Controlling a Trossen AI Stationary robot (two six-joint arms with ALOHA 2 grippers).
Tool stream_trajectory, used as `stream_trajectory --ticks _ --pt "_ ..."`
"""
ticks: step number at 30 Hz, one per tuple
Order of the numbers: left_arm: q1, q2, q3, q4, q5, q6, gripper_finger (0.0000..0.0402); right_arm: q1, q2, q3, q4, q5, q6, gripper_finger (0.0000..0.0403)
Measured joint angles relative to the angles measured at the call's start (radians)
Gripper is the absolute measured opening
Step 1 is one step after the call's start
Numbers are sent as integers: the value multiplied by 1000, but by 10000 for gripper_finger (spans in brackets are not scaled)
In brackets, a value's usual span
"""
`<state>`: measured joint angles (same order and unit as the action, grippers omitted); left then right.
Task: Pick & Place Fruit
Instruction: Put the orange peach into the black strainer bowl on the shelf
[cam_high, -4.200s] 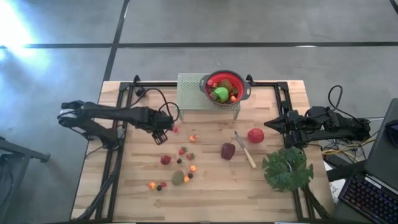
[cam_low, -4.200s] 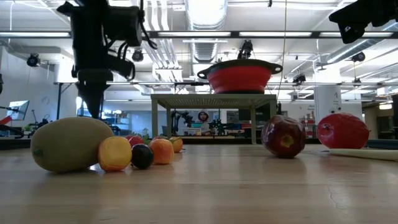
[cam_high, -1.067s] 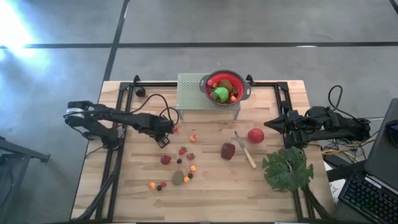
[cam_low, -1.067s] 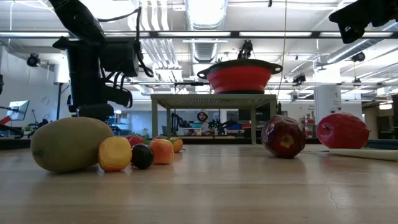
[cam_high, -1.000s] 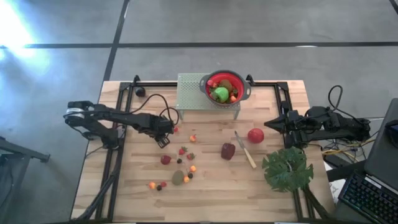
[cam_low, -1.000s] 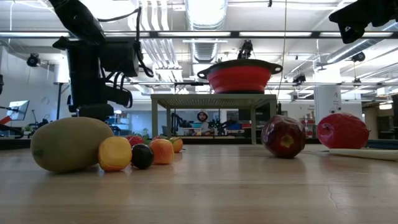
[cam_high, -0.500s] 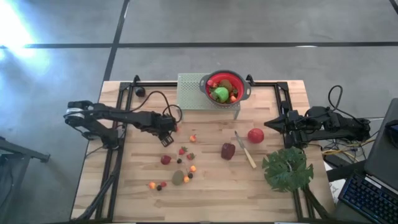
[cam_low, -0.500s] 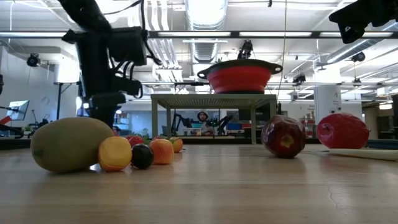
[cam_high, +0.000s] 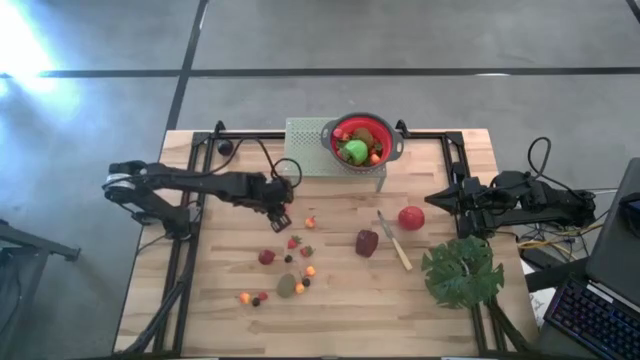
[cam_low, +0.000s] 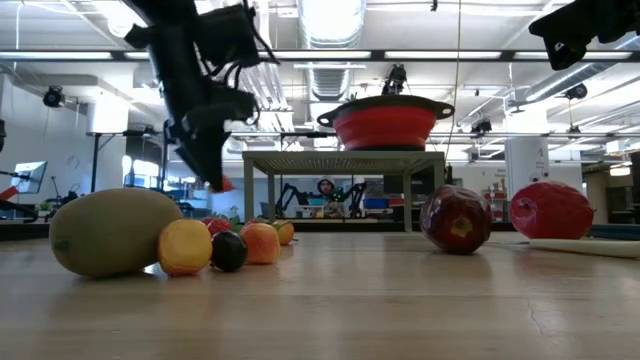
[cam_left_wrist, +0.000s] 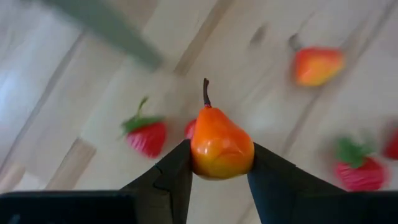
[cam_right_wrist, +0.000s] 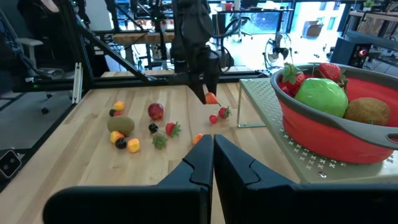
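Wooden tabletop (cam_high: 440, 310) fills the scene, with concrete floor around it. A small orange pear (cam_left_wrist: 221, 147) sits clamped between the fingers of the left gripper (cam_high: 281, 215), stem away from the wrist, lifted clear of the wood; in the right wrist view it shows as an orange speck (cam_right_wrist: 211, 98) under the dark arm. That gripper hangs above the table just in front of the perforated stand (cam_high: 310, 150), on its left side.

Below and around it lie loose fruit: strawberries (cam_high: 293, 242), a small peach-coloured piece (cam_high: 310, 222), a maroon fruit (cam_high: 266, 257), a kiwi (cam_high: 286, 286), orange pieces (cam_high: 245, 297) and dark berries (cam_high: 256, 301). Further right rest a dark red apple (cam_high: 367, 243) and a red apple (cam_high: 411, 217), with a knife (cam_high: 394, 241) between them.

On the stand sits a red colander (cam_high: 388, 142) holding a green apple (cam_high: 355, 151), strawberries and a kiwi.

At the table's right edge waits the right gripper (cam_high: 436, 201), fingers pressed together on nothing. Near it, at the front right, lies a green leaf (cam_high: 462, 272).
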<state>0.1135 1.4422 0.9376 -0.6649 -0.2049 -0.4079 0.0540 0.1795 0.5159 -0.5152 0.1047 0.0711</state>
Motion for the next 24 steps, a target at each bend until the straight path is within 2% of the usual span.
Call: stream_trajectory --ticks 13,24 --pt "0 0 78 232 167 137 140 0 0 0 0 0 0 8" --pt "0 -1 81 556 188 254 140 0 0 0 0 0 0 8"
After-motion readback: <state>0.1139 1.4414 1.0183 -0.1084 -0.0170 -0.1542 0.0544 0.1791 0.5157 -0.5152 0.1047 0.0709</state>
